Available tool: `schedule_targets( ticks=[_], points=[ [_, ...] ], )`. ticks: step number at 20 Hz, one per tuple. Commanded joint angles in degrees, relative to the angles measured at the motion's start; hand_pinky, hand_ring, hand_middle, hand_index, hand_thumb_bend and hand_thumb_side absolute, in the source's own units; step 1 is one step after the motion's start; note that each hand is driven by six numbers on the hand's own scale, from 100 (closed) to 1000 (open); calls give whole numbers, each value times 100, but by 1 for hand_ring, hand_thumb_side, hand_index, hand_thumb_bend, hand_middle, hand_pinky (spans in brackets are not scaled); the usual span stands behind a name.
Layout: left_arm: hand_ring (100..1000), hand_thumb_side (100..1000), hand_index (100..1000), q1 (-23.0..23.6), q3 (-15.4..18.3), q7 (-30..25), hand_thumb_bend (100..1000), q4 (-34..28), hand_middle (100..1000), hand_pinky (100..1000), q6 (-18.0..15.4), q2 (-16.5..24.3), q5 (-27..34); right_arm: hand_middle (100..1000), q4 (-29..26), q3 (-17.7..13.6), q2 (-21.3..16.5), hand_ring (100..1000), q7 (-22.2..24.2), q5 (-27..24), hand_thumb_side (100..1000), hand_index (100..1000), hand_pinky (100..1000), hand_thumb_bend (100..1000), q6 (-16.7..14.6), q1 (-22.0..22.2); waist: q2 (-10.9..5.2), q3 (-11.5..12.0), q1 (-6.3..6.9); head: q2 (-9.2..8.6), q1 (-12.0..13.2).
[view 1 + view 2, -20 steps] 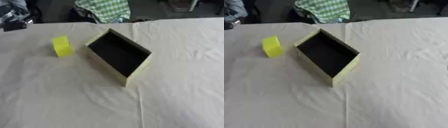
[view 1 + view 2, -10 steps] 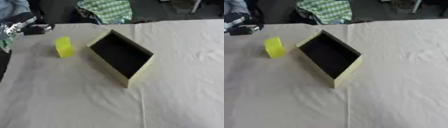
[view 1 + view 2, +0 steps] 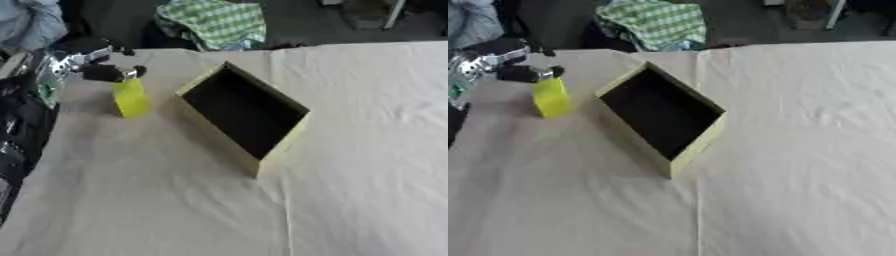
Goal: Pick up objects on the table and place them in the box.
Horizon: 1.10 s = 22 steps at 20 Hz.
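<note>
The block [image 3: 130, 98] near the table's left edge is bright yellow, and the box [image 3: 246, 117] mid-table has pale yellow walls and a black inside. The cloth on the table [image 3: 367, 150] is plain off-white with a faint seam line, and the left hand [image 3: 92, 62] over the block is black with silver parts and a speck of green. Beyond the far edge lies a green-and-white checked cloth [image 3: 213, 22], with pale blue fabric [image 3: 31, 22] at the far left corner against a dark background.
</note>
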Motion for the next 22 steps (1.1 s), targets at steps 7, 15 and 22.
schedule_targets(
  ticks=[7,15,22],
  points=[
    [1000,764,995,-106,77,-1024,680,9,973,1000,-241,147,147,494,-97,-15,-56,731,29,-32,645,808,739,100,2,-89,-16,7,63,-77,10],
    [1000,640,1000,-64,73,-1560,514,-79,967,1000,-97,184,153,493,-97,-5,-33,730,43,-36,644,808,739,100,18,-84,13,-5,73,-100,28],
    [1000,681,997,9,141,-1166,463,-90,930,1000,187,219,-149,491,-97,9,-29,732,65,-34,644,809,741,100,35,-71,67,-37,90,-135,58]
  ],
)
